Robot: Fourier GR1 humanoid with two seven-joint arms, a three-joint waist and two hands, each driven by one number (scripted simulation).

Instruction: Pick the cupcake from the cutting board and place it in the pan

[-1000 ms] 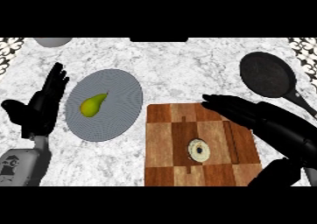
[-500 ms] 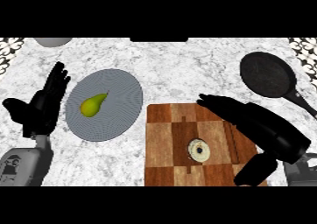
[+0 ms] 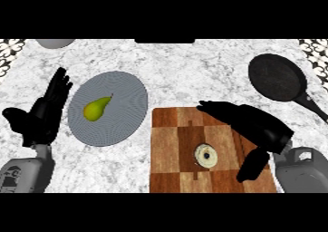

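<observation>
**Right hand closing in on the cupcake**

Head view: the right hand point(image 3: 257, 129) has moved further over the board point(image 3: 173, 158) since half a second ago, fingers apart, thumb just beside the cupcake point(image 3: 206, 155). Pan point(image 3: 277, 77) unmoved on the bench. Left hand point(image 3: 43, 113) still resting open beside the plate point(image 3: 123, 90).

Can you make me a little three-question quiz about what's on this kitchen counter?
1. True or false: the cupcake is already in the pan.
2. Which fruit lies on the grey plate? A) banana B) pear C) apple
3. Which hand is over the cutting board?

Key:
1. False; it sits on the cutting board, and the pan holds nothing.
2. B, a green pear.
3. The right hand, open above the board near the cupcake; the left hand rests open beside the plate.
</observation>
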